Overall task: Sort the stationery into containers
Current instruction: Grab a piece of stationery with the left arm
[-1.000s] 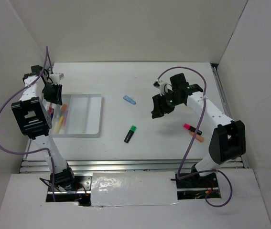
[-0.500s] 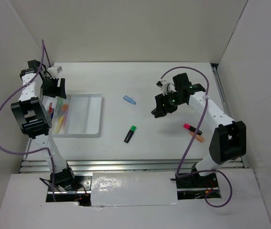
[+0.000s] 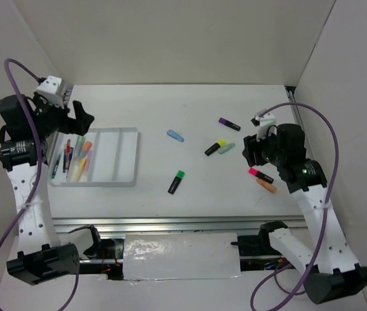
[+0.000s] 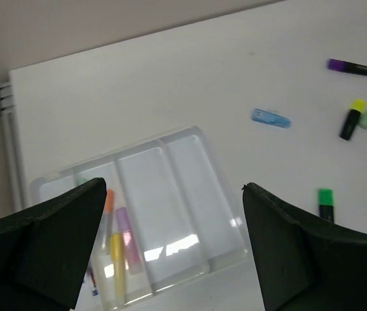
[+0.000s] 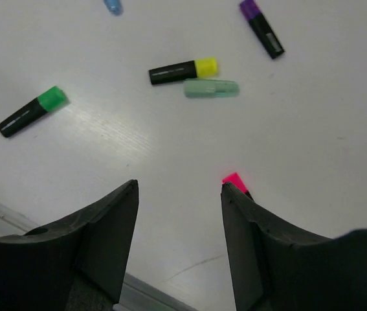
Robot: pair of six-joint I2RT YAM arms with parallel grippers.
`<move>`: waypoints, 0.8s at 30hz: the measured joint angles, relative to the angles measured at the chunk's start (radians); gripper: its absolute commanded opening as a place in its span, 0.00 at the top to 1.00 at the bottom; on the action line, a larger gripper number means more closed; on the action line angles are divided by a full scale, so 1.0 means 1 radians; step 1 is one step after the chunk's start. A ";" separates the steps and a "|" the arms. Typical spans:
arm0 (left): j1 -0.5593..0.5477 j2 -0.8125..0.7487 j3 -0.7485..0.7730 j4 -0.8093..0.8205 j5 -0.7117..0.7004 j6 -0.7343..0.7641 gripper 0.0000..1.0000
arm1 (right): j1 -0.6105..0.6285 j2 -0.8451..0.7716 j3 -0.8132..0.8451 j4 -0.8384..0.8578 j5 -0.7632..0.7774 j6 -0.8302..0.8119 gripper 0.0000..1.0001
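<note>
The white divided tray (image 3: 123, 159) lies at the left, with several pens (image 3: 79, 159) in its left compartments. My left gripper (image 3: 81, 120) hangs open and empty above the tray's far left corner. In the left wrist view it (image 4: 173, 186) looks down on the tray (image 4: 144, 194), which holds an orange pen (image 4: 109, 206), a pink one (image 4: 129, 236) and a yellow one (image 4: 116, 265). My right gripper (image 3: 250, 154) is open just left of the pink highlighter (image 3: 260, 174); in its wrist view the pink tip (image 5: 236, 181) pokes out beside the right finger of that gripper (image 5: 180, 186).
Loose on the table are a blue pen (image 3: 176, 135), a green-capped black highlighter (image 3: 177, 182), a purple one (image 3: 229, 124), a yellow-capped one (image 3: 214, 148), a mint one (image 3: 226, 148) and an orange one (image 3: 267, 186). White walls enclose the table.
The left gripper has opened and lifted away from the tray. The right arm has swung right and nearer, uncovering the purple, yellow and mint highlighters, and now hangs beside the pink one.
</note>
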 measured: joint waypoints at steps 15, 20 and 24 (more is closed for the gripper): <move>-0.723 0.119 -0.345 0.049 -0.196 -0.192 0.10 | -0.241 -0.154 -0.231 -0.048 0.169 -0.057 0.24; -0.940 0.267 -0.348 0.064 -0.317 -0.229 0.11 | -0.331 -0.047 -0.228 -0.072 0.175 -0.108 0.20; -1.058 0.426 -0.269 0.069 -0.436 -0.278 0.12 | -0.393 0.008 -0.227 -0.087 0.179 -0.148 0.19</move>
